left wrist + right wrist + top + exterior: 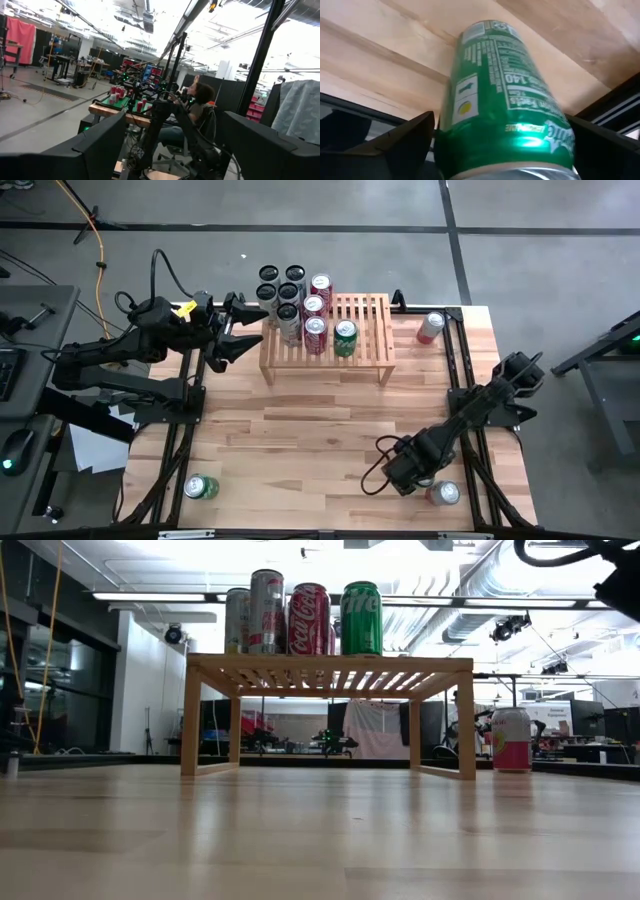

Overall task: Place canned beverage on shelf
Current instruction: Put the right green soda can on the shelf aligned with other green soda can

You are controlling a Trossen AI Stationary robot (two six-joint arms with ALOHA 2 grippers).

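Currently:
Right pincer (495,145): jaws wide, flanking green can (502,95), unclamped.
Left pincer (232,330): open, empty, beside shelf (365,355).
Advice: centre can, close squarely, lift upright.

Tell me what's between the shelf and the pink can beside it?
Nothing, just bare table between shelf and pink can, as high and low views show.

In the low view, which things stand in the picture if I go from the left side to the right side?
Left shelf leg → silver cans → red cola can → green can → right shelf leg → pink and white can standing on the table.
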